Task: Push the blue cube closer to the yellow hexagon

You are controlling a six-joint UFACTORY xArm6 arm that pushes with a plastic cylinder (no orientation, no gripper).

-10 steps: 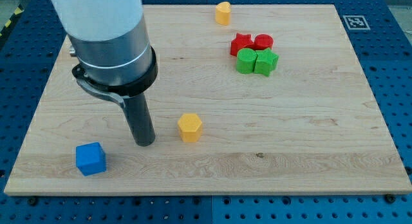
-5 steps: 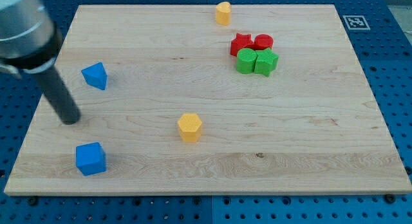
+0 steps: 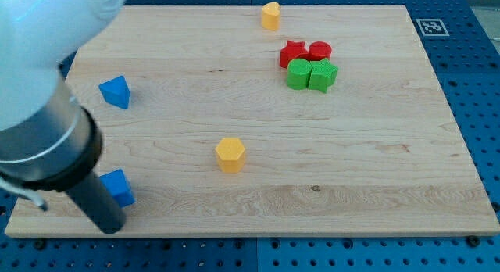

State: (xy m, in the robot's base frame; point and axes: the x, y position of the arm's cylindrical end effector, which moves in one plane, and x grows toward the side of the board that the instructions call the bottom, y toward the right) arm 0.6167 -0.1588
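The blue cube [image 3: 119, 185] lies near the board's bottom-left corner, partly hidden behind my rod. My tip [image 3: 108, 227] rests just below and left of the cube, touching or almost touching it. The yellow hexagon [image 3: 230, 154] sits to the cube's right and slightly higher, near the board's lower middle. The arm's grey and white body fills the view's left side.
A blue triangular block [image 3: 116, 92] lies at the left. A yellow block [image 3: 270, 16] sits at the top edge. Red star [image 3: 292, 52], red cylinder [image 3: 319, 51], green cylinder [image 3: 298, 73] and green star [image 3: 322, 74] cluster at upper right. The board's bottom edge [image 3: 250, 234] is close to my tip.
My tip moved from left of the hexagon out to the board's left side, then down to the bottom-left beside the blue cube. The cube appears to have shifted slightly right.
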